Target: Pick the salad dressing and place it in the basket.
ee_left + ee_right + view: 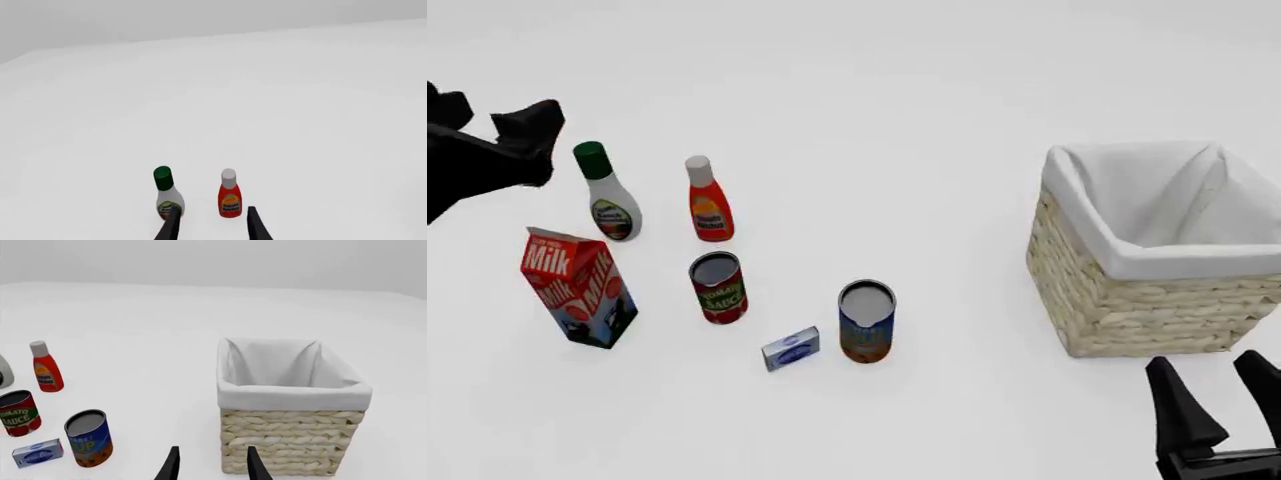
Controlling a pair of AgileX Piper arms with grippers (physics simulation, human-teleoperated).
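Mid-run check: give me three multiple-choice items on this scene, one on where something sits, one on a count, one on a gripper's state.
1. The salad dressing stands:
A. in the basket
B. beside the red bottle
C. on the milk carton

2. Cans on the table:
A. one
B. two
C. four

3. The right gripper is:
A. open, empty
B. shut on a can
C. shut on the basket

Answers: 1 B, both upright on the table side by side; 2 B, the red can and blue can; 3 A, fingers apart with nothing between.

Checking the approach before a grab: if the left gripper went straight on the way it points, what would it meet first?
Probably the salad dressing or red bottle; the left gripper points between them.
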